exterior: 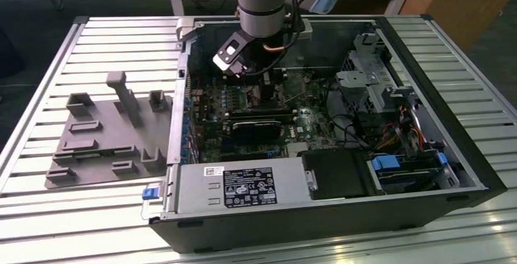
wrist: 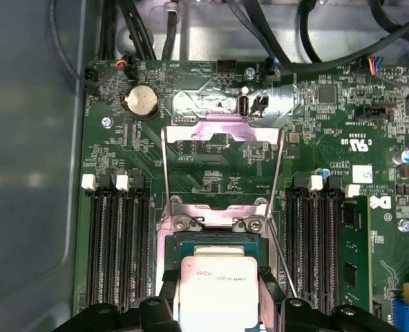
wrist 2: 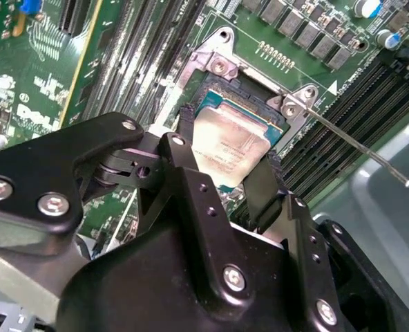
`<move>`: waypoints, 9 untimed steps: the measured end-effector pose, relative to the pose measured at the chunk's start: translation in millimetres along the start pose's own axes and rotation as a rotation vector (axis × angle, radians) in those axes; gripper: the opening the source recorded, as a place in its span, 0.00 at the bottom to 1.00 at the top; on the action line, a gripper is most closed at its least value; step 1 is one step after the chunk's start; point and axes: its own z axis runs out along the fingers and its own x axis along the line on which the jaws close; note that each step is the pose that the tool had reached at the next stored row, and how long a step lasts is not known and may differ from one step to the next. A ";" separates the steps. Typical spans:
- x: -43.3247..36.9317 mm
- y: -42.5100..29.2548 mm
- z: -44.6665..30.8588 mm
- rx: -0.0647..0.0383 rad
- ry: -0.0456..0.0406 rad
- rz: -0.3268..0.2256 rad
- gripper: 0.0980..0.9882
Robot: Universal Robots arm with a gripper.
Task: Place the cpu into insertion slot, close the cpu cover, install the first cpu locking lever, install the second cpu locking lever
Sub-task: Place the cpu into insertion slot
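In both wrist views my gripper (wrist 2: pixel 225 162) (wrist: pixel 218 304) is shut on the cpu (wrist 2: pixel 235 135) (wrist: pixel 218 277), a square chip with a silvery top. One black finger (wrist 2: pixel 184 149) presses each of two opposite edges. The chip sits directly over the insertion slot (wrist: pixel 218 241) (wrist 2: pixel 251 77), whose dark rim shows just beyond it; I cannot tell whether the chip rests in it. The cpu cover (wrist: pixel 222 131) is swung open, a thin metal frame standing up behind the slot. A thin lever rod (wrist 2: pixel 360 151) (wrist: pixel 279 252) sticks out unlatched beside the slot. In the exterior view the gripper (exterior: pixel 263 94) reaches down inside the open computer case.
Long black memory slots (wrist: pixel 115 242) (wrist: pixel 322 235) flank the socket. A coin battery (wrist: pixel 141 102) and cables lie beyond the cover. A black card (exterior: pixel 258 128), power supply (exterior: pixel 238 185) and drive bays crowd the case. A grey fixture plate (exterior: pixel 105 137) lies on the table at the exterior view's left.
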 end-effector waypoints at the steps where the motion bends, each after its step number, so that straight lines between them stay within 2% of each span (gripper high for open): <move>1: 0.0 -0.4 1.0 0.000 -0.0003 0.004 0.49; 9: -0.1 -1.1 6.7 -0.001 -0.0021 0.024 0.49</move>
